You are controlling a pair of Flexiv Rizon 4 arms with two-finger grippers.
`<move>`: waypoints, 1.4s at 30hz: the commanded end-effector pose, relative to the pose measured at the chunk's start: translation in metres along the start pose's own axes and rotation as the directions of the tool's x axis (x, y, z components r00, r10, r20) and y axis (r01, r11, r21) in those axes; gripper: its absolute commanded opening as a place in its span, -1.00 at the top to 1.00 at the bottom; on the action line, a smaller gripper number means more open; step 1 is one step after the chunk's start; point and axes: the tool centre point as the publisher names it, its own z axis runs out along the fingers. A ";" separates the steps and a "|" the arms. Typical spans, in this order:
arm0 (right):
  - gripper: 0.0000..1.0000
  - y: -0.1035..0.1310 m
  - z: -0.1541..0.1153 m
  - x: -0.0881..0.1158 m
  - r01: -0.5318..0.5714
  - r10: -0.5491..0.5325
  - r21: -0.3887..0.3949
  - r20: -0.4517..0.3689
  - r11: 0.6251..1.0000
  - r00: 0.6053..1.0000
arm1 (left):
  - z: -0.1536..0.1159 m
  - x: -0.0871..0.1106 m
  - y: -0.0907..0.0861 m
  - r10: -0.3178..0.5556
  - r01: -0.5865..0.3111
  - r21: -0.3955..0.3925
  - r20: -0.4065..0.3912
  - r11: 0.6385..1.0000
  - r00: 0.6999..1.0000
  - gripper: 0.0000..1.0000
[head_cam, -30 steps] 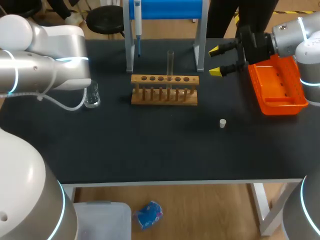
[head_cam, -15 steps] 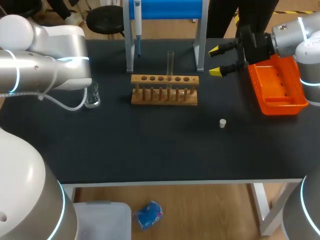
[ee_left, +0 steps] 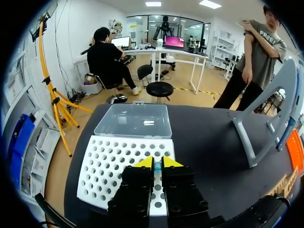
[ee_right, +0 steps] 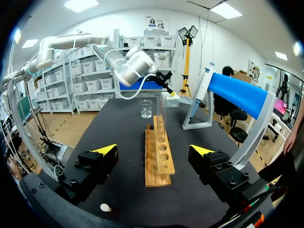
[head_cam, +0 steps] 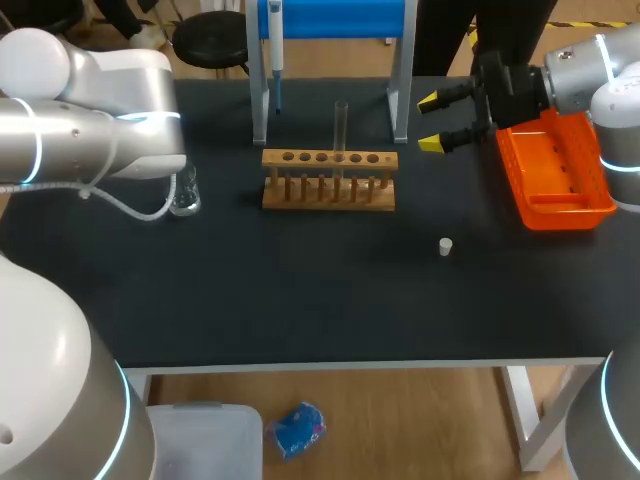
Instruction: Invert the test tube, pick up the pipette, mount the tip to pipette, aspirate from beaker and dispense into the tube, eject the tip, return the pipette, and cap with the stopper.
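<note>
Head view: test tube point(head_cam: 341, 125) upright in wooden rack point(head_cam: 329, 178); pipette point(head_cam: 275, 40) hanging on its stand point(head_cam: 400, 90); stopper point(head_cam: 445, 246) loose on bench point(head_cam: 300, 290); right hand point(head_cam: 432, 122) spread, empty.
Left wrist view: left hand point(ee_left: 157, 162) pressed together above white tip rack point(ee_left: 107, 166).
Right wrist view: beaker point(ee_right: 146, 109) beyond the rack.
Judged step: pipette pickup pending; next move calls for lifting the tip in the left hand out of its rack. No readable labels on these items

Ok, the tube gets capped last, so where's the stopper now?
In the head view the stopper sits on the table, right of middle, in front of the wooden rack, past its right end, left of the orange tray.
</note>
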 end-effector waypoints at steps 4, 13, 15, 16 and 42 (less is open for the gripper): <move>-1.00 0.000 0.000 0.000 0.001 -0.001 0.000 -0.002 1.000 1.000 | 0.000 -0.001 -0.005 0.005 -0.005 -0.001 0.001 1.000 1.000 1.00; -1.00 0.000 0.000 0.000 0.001 -0.001 0.000 -0.002 1.000 1.000 | -0.006 -0.002 -0.008 0.004 -0.004 0.008 0.008 1.000 1.000 1.00; -1.00 0.000 0.000 0.000 0.001 -0.001 0.000 -0.002 1.000 1.000 | -0.008 -0.002 -0.010 0.005 -0.005 0.012 0.009 1.000 1.000 1.00; -1.00 0.000 0.000 0.000 0.001 -0.001 0.000 -0.002 1.000 1.000 | -0.008 -0.002 -0.010 0.006 -0.006 0.013 0.010 1.000 1.000 1.00; -1.00 0.000 0.000 0.000 0.001 -0.001 0.000 -0.002 1.000 1.000 | -0.028 -0.003 -0.033 0.035 -0.037 0.045 0.035 0.998 0.999 1.00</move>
